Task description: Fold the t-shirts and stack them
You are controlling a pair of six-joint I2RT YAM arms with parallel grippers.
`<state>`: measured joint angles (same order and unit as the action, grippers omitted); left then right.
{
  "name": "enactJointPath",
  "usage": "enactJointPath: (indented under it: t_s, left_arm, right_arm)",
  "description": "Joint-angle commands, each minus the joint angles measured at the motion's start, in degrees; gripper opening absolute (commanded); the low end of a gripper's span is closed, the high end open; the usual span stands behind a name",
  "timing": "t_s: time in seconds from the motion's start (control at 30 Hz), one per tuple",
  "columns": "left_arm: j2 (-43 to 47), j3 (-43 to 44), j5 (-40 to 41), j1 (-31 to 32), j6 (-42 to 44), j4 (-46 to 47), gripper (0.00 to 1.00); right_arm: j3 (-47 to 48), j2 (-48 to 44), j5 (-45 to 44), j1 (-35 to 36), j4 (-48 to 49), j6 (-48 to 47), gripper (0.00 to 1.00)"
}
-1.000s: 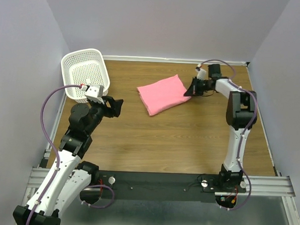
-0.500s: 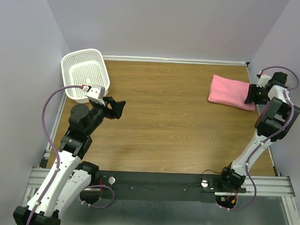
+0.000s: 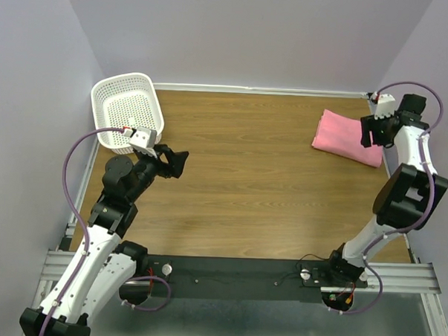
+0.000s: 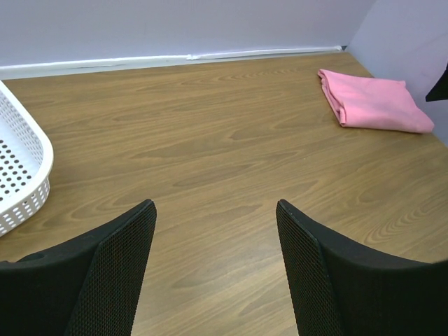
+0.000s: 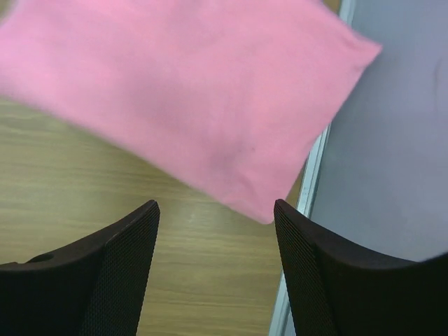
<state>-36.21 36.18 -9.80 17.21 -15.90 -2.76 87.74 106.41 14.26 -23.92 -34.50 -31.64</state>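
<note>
The pink t-shirt (image 3: 346, 137) lies folded flat at the far right of the table, close to the right wall. It also shows in the left wrist view as a pink t-shirt (image 4: 374, 102) at the upper right, and in the right wrist view as a pink t-shirt (image 5: 189, 91) filling the top. My right gripper (image 3: 373, 131) hangs over the shirt's right end, open, with bare wood between its fingers (image 5: 119, 273). My left gripper (image 3: 177, 162) stands open over the left part of the table, far from the shirt, holding nothing.
A white perforated basket (image 3: 127, 108) sits at the back left corner, its rim (image 4: 28, 175) at the left of the left wrist view. The table's right edge rail (image 5: 308, 189) and the grey wall lie right beside the shirt.
The right gripper carried the folded shirt from the table's middle to the far right, let go of it and opened, then drew back a little. The left arm barely moved.
</note>
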Motion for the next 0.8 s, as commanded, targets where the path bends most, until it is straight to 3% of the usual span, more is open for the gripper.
enactJointPath:
  t_s: [0.0,0.03,0.07,0.13,0.2,0.23,0.27,0.3,0.33,0.4,0.57,0.77]
  left_arm:
    - [1.0,-0.1,0.7,-0.2,0.2,1.3,0.94]
    - [0.9,-0.2,3.2,-0.2,-0.1,1.4,0.98]
    - [0.7,-0.1,4.6,-0.2,-0.6,1.5,0.98]
    - [-1.6,0.5,6.5,-2.9,-2.8,1.5,0.98]
    - [-4.3,0.6,-3.3,-8.7,-4.1,3.9,0.98]
    - [-7.4,0.4,-12.8,-16.7,-6.3,6.5,0.98]
    - [-9.0,0.2,-15.9,-21.3,-7.1,7.4,0.96]
    - [-10.4,0.7,-17.0,-24.1,-7.5,7.2,0.94]
    - [-12.2,2.6,-13.1,-26.3,-4.7,5.2,0.94]
    - [-12.6,4.2,-7.7,-26.4,-2.5,3.2,0.94]
    - [-5.7,2.7,4.3,-25.2,3.6,1.3,0.94]
    - [-0.6,1.8,2.9,-24.0,5.1,1.4,0.94]
  right_arm:
    - [-6.1,-9.2,0.1,4.4,-0.4,-4.5,0.8]
    - [-8.2,-14.0,1.7,4.8,0.2,-5.1,0.86]
    - [-10.4,-16.6,5.4,4.8,1.4,-5.5,1.0]
    - [-17.0,-23.4,5.8,4.7,11.8,-2.1,1.0]
    - [-27.4,-33.6,5.1,2.9,20.0,7.7,1.0]
    - [-32.1,-36.2,5.2,2.0,26.1,15.6,1.0]
    - [-34.2,-39.1,4.1,1.3,28.2,19.1,1.0]
    - [-35.4,-41.1,1.8,1.1,29.0,22.2,1.0]
    - [-36.4,-44.7,0.5,1.0,29.7,25.5,1.0]
    - [-38.6,-46.9,-6.7,1.0,30.0,35.9,1.0]
    - [-40.9,-52.1,-18.8,1.0,30.3,40.2,1.0]
    - [-42.5,-52.8,-24.0,1.0,31.1,38.3,1.0]
